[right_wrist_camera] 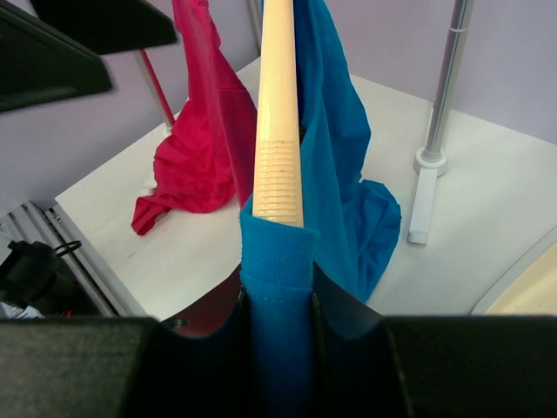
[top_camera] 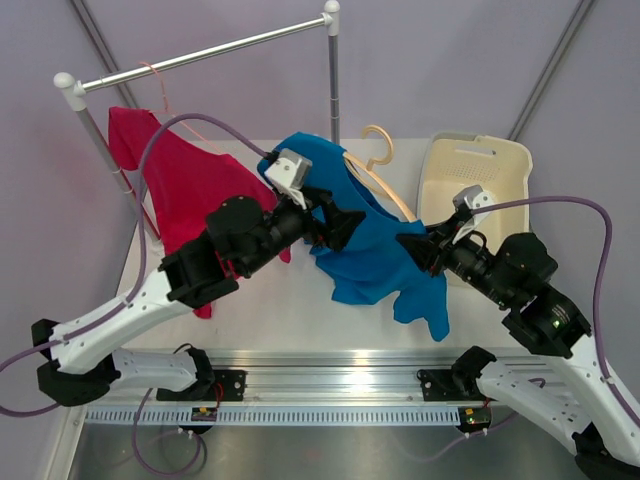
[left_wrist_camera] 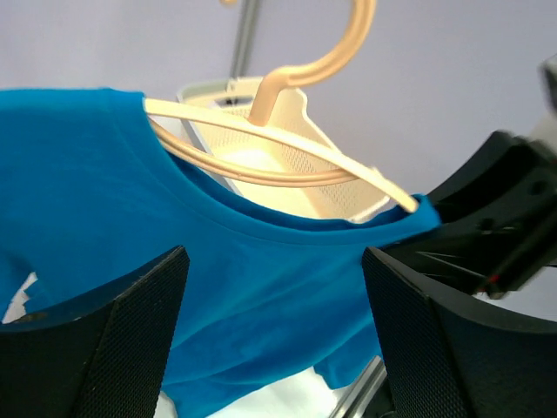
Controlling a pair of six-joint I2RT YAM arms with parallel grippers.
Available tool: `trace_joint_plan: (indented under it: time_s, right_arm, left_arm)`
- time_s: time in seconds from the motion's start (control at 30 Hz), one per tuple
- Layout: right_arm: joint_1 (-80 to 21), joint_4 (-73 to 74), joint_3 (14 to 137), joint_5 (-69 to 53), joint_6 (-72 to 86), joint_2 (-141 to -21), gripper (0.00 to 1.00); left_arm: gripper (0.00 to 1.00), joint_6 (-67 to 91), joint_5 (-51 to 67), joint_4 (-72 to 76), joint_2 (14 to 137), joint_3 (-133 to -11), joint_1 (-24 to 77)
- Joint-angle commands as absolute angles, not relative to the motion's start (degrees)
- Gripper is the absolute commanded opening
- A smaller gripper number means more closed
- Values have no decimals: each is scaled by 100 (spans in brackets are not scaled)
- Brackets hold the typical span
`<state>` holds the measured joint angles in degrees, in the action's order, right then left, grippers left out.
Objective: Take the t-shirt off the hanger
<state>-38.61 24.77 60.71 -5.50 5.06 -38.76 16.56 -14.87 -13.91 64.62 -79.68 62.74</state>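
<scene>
A blue t-shirt point(top_camera: 375, 250) hangs on a cream hanger point(top_camera: 385, 190), held in the air over the table between my two arms. My right gripper point(top_camera: 415, 246) is shut on the shirt's shoulder where it covers the hanger's end; in the right wrist view the blue collar point(right_wrist_camera: 277, 261) is pinched between the jaws with the hanger arm point(right_wrist_camera: 279, 113) sticking out. My left gripper point(top_camera: 345, 222) is open at the shirt's other side. In the left wrist view the blue cloth point(left_wrist_camera: 252, 287) lies beyond its spread fingers point(left_wrist_camera: 130, 322), with the hanger point(left_wrist_camera: 278, 161) above.
A red t-shirt point(top_camera: 185, 190) hangs on a red hanger from the metal rail point(top_camera: 200, 55) at the back left. The rail's upright post point(top_camera: 333, 80) stands behind the blue shirt. A cream laundry basket point(top_camera: 480, 175) sits at the back right.
</scene>
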Motion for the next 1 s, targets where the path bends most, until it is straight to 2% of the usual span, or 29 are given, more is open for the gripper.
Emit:
trace_joint_plan:
  time_s: [0.0,0.27,0.57,0.8,0.97]
  right_arm:
    - [-3850,2004,5924,-940,729,-3727,0]
    - [-3850,1680,5599,-1090,861,-3516,0]
    - [-3850,1459,5432,-1002,905,-3208,0]
    - [-3850,1512,5423,-1186,905,-3147,0]
    - [-3850,1573,5467,-1239,888,-3243,0]
  left_arm:
    - [82,1644,-1134,-1108,6653,-8227,6267]
    - [80,1801,-1248,-590,6776,-8078,6267]
    - [83,3278,-1125,378,6838,-7523,6275]
    - [81,2453,-1529,202,7066,-7945,6267]
    - [71,2040,-1240,53,7084,-8077,6267]
